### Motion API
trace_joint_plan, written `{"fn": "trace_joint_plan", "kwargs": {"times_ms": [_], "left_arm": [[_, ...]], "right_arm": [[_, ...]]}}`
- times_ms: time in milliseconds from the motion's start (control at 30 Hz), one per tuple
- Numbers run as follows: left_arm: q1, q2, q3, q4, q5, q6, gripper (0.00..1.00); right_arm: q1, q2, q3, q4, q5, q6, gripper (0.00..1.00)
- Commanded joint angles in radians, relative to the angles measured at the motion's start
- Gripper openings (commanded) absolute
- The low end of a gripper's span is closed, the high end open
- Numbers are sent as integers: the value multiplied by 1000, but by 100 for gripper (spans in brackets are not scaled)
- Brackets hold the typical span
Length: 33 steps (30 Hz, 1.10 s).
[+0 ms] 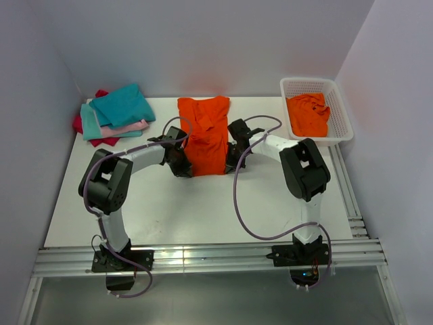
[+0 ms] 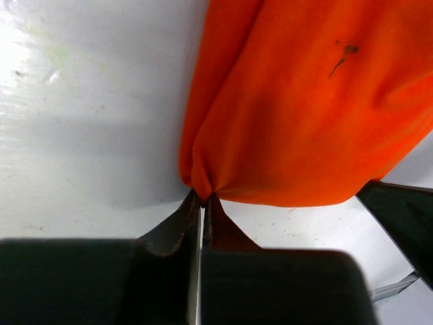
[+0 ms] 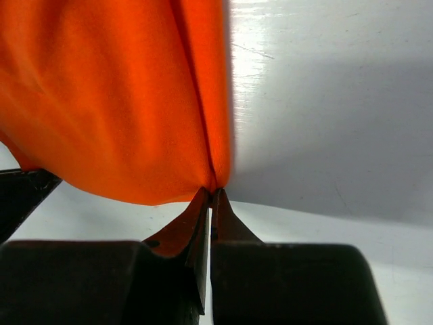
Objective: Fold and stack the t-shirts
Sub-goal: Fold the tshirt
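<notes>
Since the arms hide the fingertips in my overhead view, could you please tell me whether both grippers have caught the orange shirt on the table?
Observer: The left gripper is pinched shut on a corner of the orange shirt, per its wrist camera.
Operator: And the right one, please?
Observer: The right gripper is shut on the shirt's other near corner.
Operator: Is the cloth clean?
Observer: No, the left wrist view shows a small dark mark on it.

Orange t-shirt: soft matt cloth. Table: smooth white, slight sheen. Basket: white plastic lattice.
</notes>
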Motion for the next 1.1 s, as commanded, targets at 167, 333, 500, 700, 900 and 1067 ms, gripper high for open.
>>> {"fn": "trace_joint_plan", "kwargs": {"times_ms": [167,333,500,700,900,1067], "left_arm": [[-12,-39,-25,-5,-18,19,0],[-39,-117,-64,-56,-50,53,0],[-98,-254,-130,-114,-95,72,0],[-190,-432,-226,-181,-110,6,0],[-233,-590,-218,-321,-115,-59,0],[-233,-621,-97,-416,-168,-65,0]], "right_arm": [[18,-62,-69,0,28,-20,0],[18,-164,-152,-16,38,-35,0],[18,-340,-250,-57,35,-38,0],[25,-573,-368,-138,47,-31,0],[26,-777,-464,-215,28,3,0],[25,-836,-418,-264,48,11,0]]}}
